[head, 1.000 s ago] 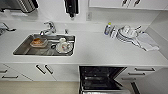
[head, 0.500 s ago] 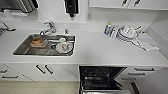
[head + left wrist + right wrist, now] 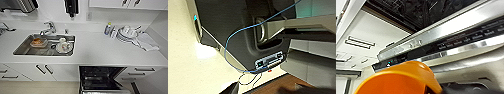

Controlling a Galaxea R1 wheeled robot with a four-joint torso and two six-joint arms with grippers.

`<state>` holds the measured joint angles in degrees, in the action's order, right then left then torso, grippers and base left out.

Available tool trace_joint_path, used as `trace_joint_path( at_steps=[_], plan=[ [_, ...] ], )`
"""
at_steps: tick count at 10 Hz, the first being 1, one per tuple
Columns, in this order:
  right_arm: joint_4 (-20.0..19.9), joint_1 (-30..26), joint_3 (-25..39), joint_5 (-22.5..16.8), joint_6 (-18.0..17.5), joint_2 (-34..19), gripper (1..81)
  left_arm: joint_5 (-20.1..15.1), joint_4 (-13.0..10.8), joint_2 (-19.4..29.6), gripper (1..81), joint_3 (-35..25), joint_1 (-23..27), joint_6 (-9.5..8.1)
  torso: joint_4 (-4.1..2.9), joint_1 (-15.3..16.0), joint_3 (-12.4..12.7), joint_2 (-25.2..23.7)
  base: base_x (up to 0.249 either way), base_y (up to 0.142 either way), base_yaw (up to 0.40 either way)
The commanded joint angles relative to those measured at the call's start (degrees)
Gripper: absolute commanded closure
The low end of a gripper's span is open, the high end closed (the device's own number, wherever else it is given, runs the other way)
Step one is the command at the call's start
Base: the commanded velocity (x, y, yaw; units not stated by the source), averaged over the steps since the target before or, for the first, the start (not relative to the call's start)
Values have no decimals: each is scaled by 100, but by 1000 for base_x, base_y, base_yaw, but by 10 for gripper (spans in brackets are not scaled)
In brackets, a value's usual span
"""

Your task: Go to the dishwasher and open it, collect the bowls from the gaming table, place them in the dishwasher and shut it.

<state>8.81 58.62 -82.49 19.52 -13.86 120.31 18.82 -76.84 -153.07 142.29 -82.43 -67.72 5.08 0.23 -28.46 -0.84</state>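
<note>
The dishwasher (image 3: 100,77) stands open under the white counter, its dark interior with racks showing and its door dropped down toward me. In the right wrist view its steel door edge and control strip (image 3: 461,40) run across close by, with the dark inside above. An orange, bowl-shaped thing (image 3: 398,80) sits very near the right wrist camera, in front of that door edge; I cannot tell whether it is held. The gaming table is out of view. The left wrist view looks at my own dark base (image 3: 230,30) with a blue cable (image 3: 228,47) over beige floor.
A steel sink (image 3: 27,47) with a tap (image 3: 48,27) holds a few dishes at left. White dishes (image 3: 127,33), a cloth (image 3: 147,42) and a small bottle (image 3: 108,28) lie at the counter's right. White drawers (image 3: 45,70) flank the dishwasher.
</note>
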Motion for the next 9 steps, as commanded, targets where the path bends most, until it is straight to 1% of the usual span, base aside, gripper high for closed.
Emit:
trace_joint_path(
  at_steps=[1,3,4,6,7,8,9],
  plan=[
    [23,-1022,358,-440,-389,-75,811,350,160,-1023,10,1458,-805,13,0,0,0,0,0,0,0],
    [15,-1532,384,-580,-608,110,811,149,195,-1401,10,1837,-893,13,0,0,0,0,0,0,0],
    [15,-1813,393,-712,-749,206,811,113,204,-1542,10,1969,-928,13,0,0,0,0,0,0,0],
    [6,-2139,174,-932,-899,583,811,34,187,-1789,10,2005,-1042,13,0,0,0,0,0,0,0],
    [-2,-2218,-63,-941,-908,822,811,-237,170,-1921,10,2005,-1060,13,0,0,0,0,0,0,0],
    [6,-2315,-300,-950,-995,1093,811,-737,152,-2114,10,2005,-1069,13,0,0,0,0,0,0,0],
    [16,-2376,-511,-950,-1066,1357,811,-1063,134,-2272,10,2005,-1104,22,0,0,0,0,0,0,0]
  ],
)
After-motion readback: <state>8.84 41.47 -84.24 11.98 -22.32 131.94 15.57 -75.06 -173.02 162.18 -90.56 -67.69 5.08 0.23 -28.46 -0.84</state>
